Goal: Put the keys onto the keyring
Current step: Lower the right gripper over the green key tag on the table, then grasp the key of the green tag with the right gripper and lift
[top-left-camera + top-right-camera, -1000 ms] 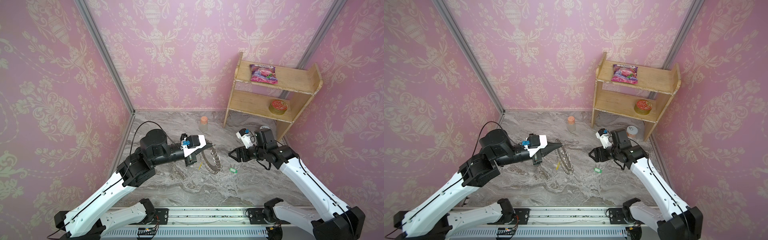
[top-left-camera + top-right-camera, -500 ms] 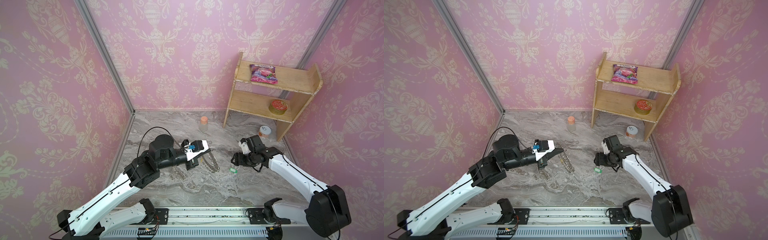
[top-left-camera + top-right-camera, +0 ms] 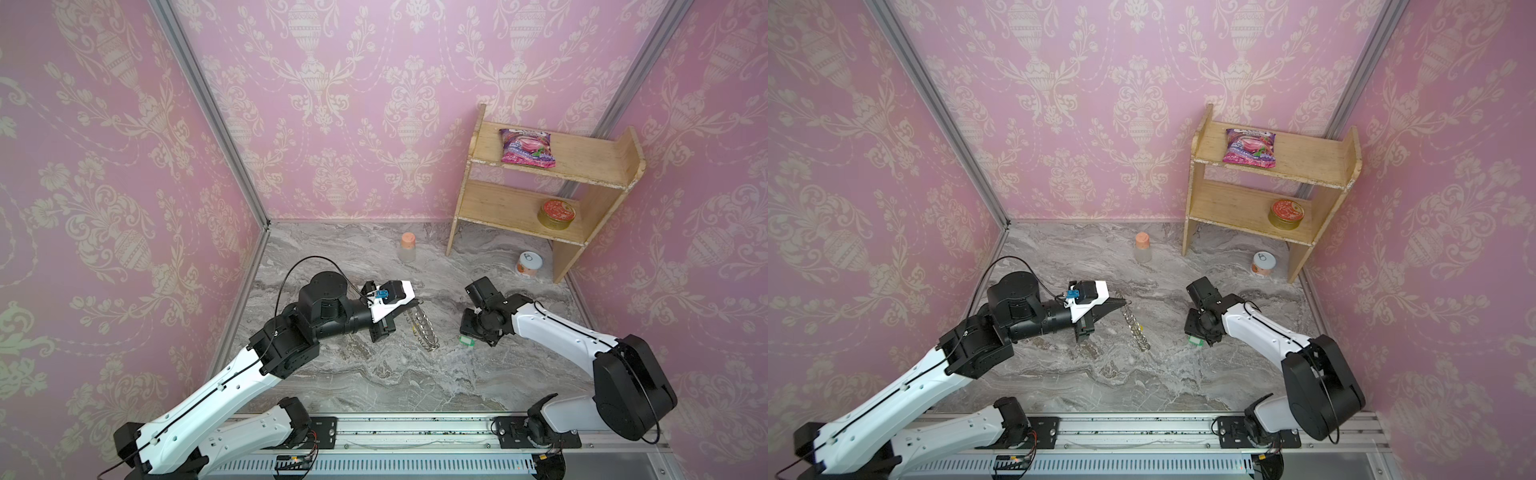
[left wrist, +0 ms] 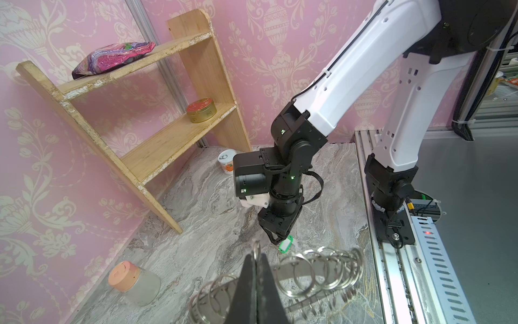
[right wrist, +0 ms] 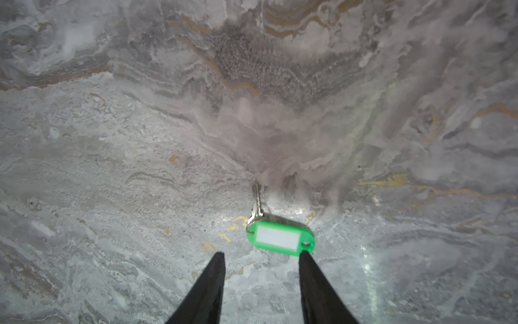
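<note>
The keyring (image 3: pixel 422 328) is a grey metal disc fringed with silver wire rings (image 4: pixel 316 269), hanging above the marble table. My left gripper (image 4: pixel 256 256) is shut on one small ring at its upper rim, as both top views show (image 3: pixel 1124 303). A green key tag with a white label (image 5: pixel 280 238) lies flat on the table with a metal key (image 5: pixel 256 202) attached. My right gripper (image 5: pixel 262 254) hangs low over it, open. The tag lies just beyond the fingertips. In a top view the tag (image 3: pixel 467 340) peeks out under that gripper. No yellow key shows clearly.
A wooden shelf (image 3: pixel 540 199) at the back right holds a pink snack bag (image 3: pixel 528 147) and a red-lidded gold tin (image 3: pixel 557 214). A small can (image 3: pixel 528 264) stands by its foot. A pink-lidded jar (image 3: pixel 408 247) stands near the back wall. The metal rail (image 3: pixel 415 432) runs along the front.
My right gripper has come down over the green key and its jaws have narrowed. My left arm has come down slightly, still holding the keyring.
</note>
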